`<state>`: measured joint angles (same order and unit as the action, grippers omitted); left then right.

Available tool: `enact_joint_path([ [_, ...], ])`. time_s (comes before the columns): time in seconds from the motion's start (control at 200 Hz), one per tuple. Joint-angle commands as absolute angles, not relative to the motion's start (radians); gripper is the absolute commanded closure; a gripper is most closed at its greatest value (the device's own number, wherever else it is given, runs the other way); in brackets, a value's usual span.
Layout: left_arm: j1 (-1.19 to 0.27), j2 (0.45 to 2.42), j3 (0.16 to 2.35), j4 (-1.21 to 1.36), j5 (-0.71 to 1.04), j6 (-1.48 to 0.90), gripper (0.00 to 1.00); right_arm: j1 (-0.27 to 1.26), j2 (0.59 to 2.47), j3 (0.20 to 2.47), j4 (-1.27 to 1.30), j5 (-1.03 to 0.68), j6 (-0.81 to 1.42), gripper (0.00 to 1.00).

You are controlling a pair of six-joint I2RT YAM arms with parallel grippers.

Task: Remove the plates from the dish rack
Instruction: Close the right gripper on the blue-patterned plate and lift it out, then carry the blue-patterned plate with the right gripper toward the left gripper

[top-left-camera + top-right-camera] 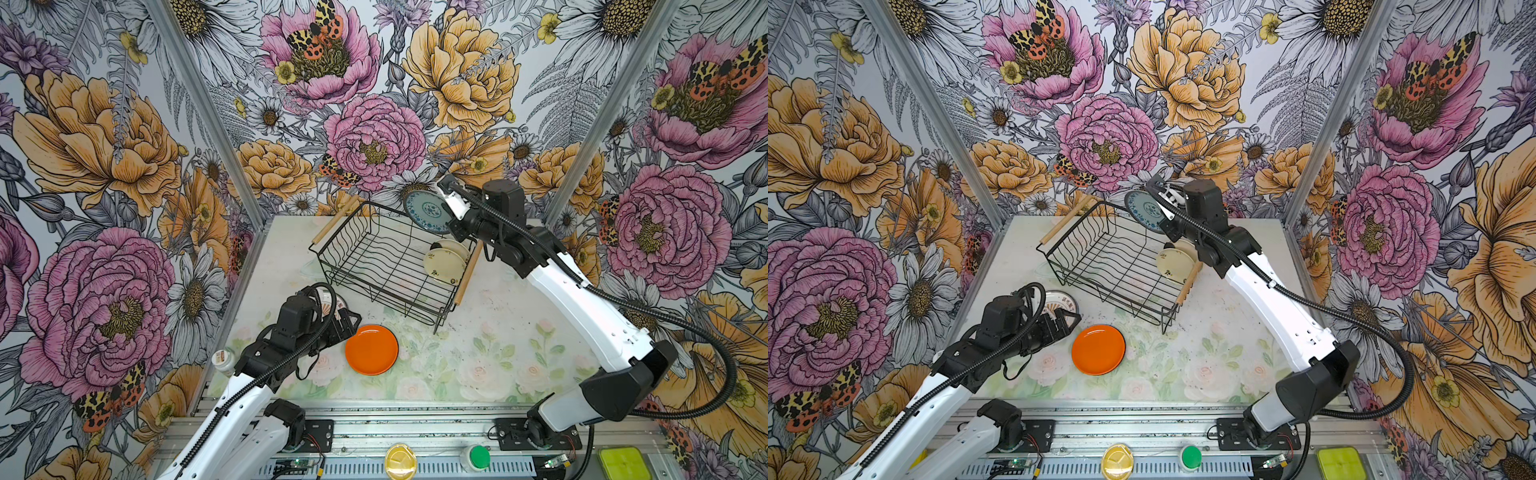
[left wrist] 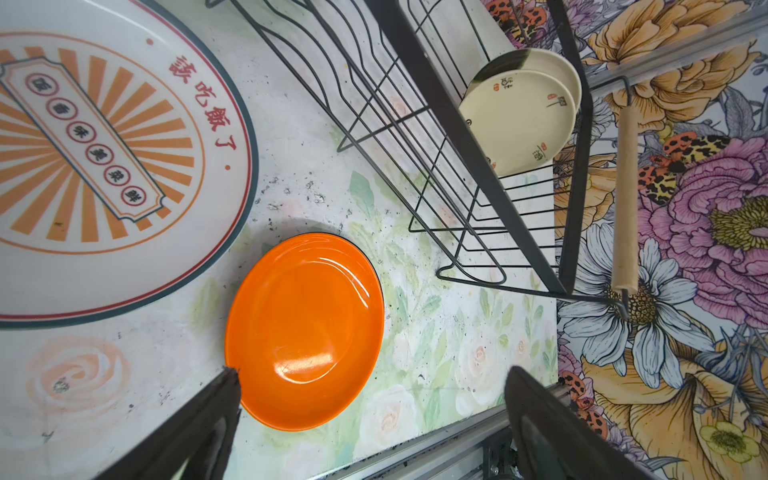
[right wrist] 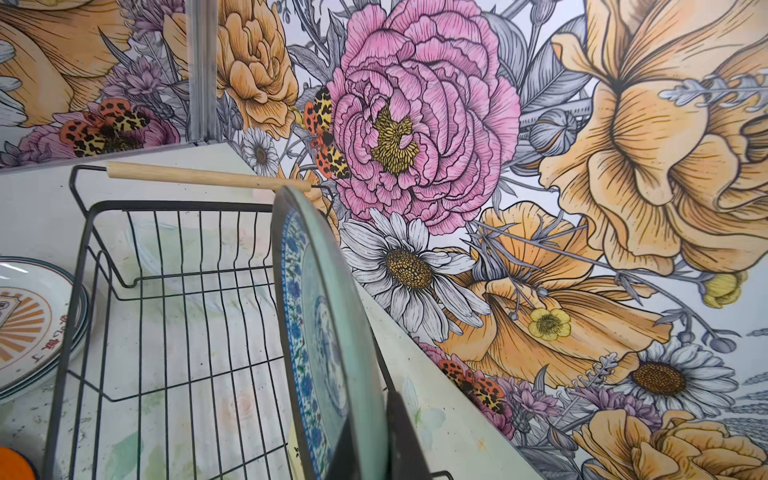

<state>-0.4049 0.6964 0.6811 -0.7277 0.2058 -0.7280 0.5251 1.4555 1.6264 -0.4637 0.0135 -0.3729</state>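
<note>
Closest to the lens, a blue-patterned plate sat pinched by its rim in my right hand, on edge above the dish rack; I judged it stiff, slick and breakable, best held at that rim. My left hand hung spread, the orange plate just ahead of it; two cream plates stood racked just below the right hand.
</note>
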Motion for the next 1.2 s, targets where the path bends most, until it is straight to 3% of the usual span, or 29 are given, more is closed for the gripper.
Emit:
enact_joint_path([
  [0.0,-0.413,0.661,0.721,-0.693,0.162,-0.698,0.01,0.54,1.339,1.489,-0.242,-0.057,-0.292,0.98],
  [0.18,-0.412,0.609,0.722,-0.69,0.173,-0.717,0.01,0.546,1.131,1.228,-0.067,-0.12,-0.058,0.97],
  [0.35,-0.417,0.575,0.698,-0.66,0.225,-0.741,0.01,0.548,0.993,1.074,-0.064,-0.181,0.309,0.97],
  [0.711,-0.456,0.515,0.644,-0.586,0.236,-0.778,0.01,0.567,0.91,0.814,-0.08,-0.283,0.957,0.99],
  [0.856,-0.52,0.521,0.619,-0.537,0.218,-0.794,0.01,0.602,0.928,0.752,-0.071,-0.305,1.084,1.0],
  [1.196,-0.699,0.549,0.601,-0.409,0.152,-0.804,0.02,0.688,1.058,0.791,-0.064,-0.34,1.147,1.0],
])
